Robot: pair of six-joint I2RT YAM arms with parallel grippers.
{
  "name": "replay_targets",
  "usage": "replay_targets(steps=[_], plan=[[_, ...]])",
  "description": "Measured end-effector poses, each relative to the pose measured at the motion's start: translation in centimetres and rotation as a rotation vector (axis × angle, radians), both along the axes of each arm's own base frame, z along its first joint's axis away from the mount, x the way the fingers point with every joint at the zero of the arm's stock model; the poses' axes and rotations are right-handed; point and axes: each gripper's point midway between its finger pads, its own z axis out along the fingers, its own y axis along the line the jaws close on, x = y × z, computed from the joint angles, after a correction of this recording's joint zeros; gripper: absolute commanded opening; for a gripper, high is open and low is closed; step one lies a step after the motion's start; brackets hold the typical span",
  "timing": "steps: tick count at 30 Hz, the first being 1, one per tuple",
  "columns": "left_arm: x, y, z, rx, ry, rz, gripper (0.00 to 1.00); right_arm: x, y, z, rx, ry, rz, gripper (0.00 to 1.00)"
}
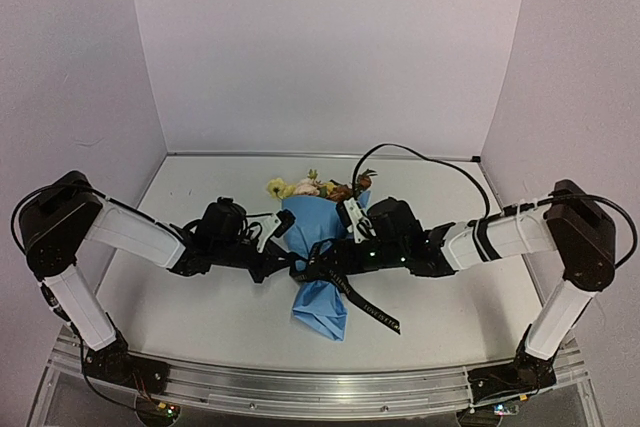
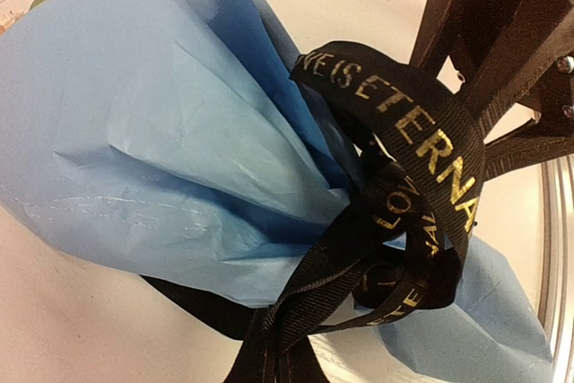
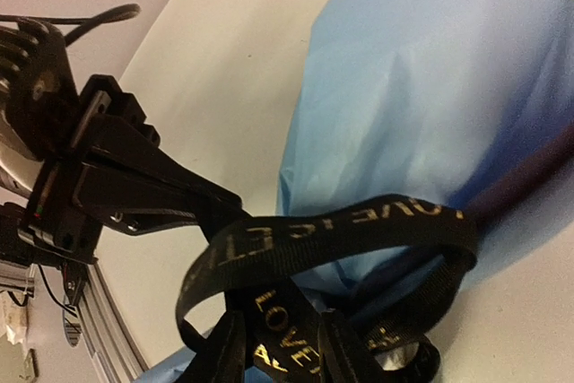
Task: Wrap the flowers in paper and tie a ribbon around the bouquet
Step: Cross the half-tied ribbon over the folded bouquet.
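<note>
The bouquet is a creased blue cone looped by woven ribbon.

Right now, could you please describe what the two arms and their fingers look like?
The left arm and right arm match: white tubular links between chunky black joint housings, with thin black cables looping alongside. Their fingers are black, angular plastic.

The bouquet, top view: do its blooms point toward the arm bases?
No, the flowers stick out of the paper at its far end.
</note>
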Motion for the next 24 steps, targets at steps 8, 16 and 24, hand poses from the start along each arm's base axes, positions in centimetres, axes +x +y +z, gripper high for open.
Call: replay_targets(steps=[8, 16, 24], plan=[[0.1, -0.1, 0.1, -0.009, 0.033, 0.037, 0.0, -1.9, -3.6, -1.7, -0.176, 0.061, -0.01, 0.39], [0.7, -0.4, 0.7, -0.024, 0.06, 0.076, 0.0, -3.4, -5.0, -2.5, -0.269, 0.069, 0.064, 0.44], [1.0, -0.6, 1.1, -0.027, 0.093, 0.094, 0.0, -2.9, -3.9, -1.3, -0.27, 0.044, 0.111, 0.45]])
